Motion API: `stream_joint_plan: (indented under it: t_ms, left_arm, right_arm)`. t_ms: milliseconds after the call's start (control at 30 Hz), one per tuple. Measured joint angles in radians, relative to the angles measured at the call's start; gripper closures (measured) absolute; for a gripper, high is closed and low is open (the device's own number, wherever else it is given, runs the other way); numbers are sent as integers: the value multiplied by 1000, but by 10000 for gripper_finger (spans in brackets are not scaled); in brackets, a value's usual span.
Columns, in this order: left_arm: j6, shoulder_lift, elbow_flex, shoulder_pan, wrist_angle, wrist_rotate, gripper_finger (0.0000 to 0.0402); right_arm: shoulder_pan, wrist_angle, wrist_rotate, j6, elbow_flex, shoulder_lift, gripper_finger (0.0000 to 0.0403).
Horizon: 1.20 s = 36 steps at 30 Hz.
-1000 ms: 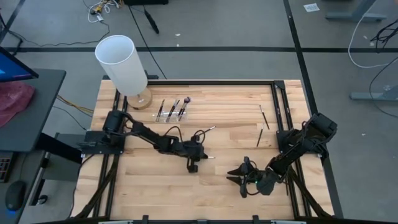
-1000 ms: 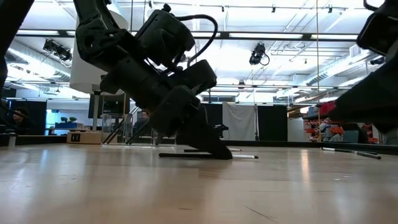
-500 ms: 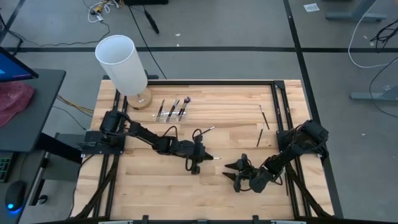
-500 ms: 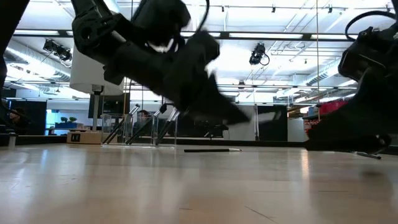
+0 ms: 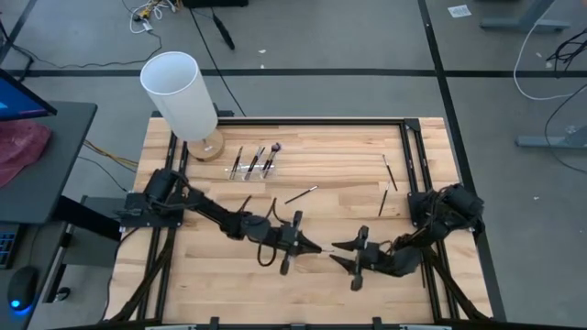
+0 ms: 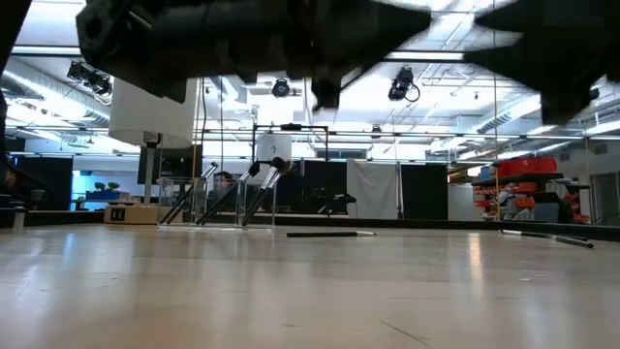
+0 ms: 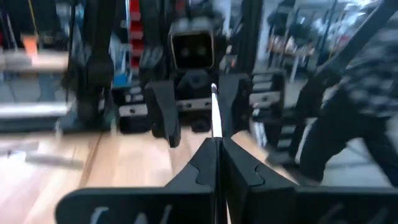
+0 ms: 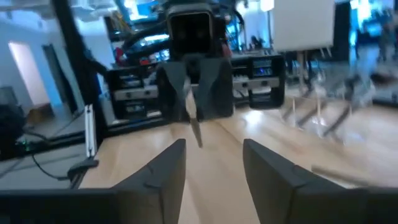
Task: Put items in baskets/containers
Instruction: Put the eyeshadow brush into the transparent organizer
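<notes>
The left gripper [image 5: 303,243] hung over the pale, planked wooden table [image 5: 211,275] near its middle, its dark, angular fingers pressed together on a thin makeup brush [image 5: 323,248]. That held brush was a slim rod whose long axis ran from 9 to 3 o'clock in the high view, its pale tip reaching toward 3 o'clock, at the right gripper [image 5: 353,257]. The right gripper sat just at 3 o'clock of it, its two matte black fingers spread wide apart, the brush tip lying near the gap between them.

Toward 12 o'clock from the left gripper, one loose brush [image 5: 301,194] lay flat on the wood, angled from 8 to 2 o'clock. At 11 o'clock, several brushes leaned steeply in the clear plastic holder [image 5: 253,165], its walls close to invisible, beside the smooth tall white cylinder [image 5: 179,94] on a round wooden base. Two more slim brushes [image 5: 389,171] lay at the table's 2 o'clock side, running roughly 12 to 6 o'clock.
</notes>
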Motion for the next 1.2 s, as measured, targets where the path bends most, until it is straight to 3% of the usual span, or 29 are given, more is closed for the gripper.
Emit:
stream_joint_plan:
  t_ms: [233,367,467,667,933,1067,1200]
  left_arm:
    - [30,-1,2,-33,129,-44,393]
    - [70,-1,2,-54,145,-87,393]
    - [88,-1,2,-65,153,-98,393]
    - [89,-1,2,-67,165,-100,393]
    - [90,-1,2,-67,173,-96,389]
    - [91,-2,2,-67,172,-94,393]
    - [90,-2,2,-67,169,-97,382]
  right_arm:
    - [0,-54,-21,-179,118,-17,248]
    - [-8,-55,73,-317,198,-17,248]
    - [-9,-37,78,-378,221,-17,248]
    - [-12,-28,24,-349,228,-17,272]
    - [-34,-27,-67,-327,228,-17,354]
    - [-37,-25,-67,-333,228,-17,387]
    - [-35,-26,-58,-330,228,-17,394]
